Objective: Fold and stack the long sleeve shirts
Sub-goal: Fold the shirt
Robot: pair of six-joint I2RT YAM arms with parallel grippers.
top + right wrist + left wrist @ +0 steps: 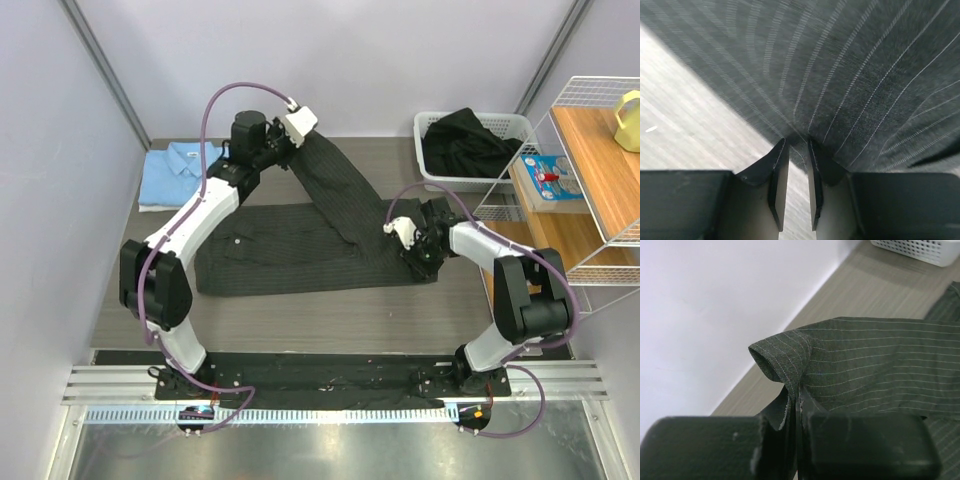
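Seen from above, two robot arms stand bolted at the near edge of a grey desk (400, 310). Just beyond them a striped shirt (290, 255), charcoal with fine pale pinstripes, lies spread flat across the middle of the desk, its body running left to right.

At the shirt's right edge the right pincer (797, 145) is down at desk level. Its wrist camera shows the two fingers drawn close together with a narrow slit between them and the cloth's edge sitting right at the fingertips. Whether the cloth is truly pinched there cannot be told.

One sleeve (335, 195) runs up from the shirt's right half, slanting away to the left across the desk. Its far end is held by the left pincer (797, 410), which is closed tight on the cloth just below the cuff (782, 357). The cuff stands up above the fingers as a rounded open loop, near the pale back wall (715, 305).

Farther back on the left, a blue shirt (175, 175) lies folded with its collar showing, apart from the striped one. At the far right sits a white basket (505, 122) holding dark clothes (465, 145), and beside it a wire-and-wood shelf (590, 170).
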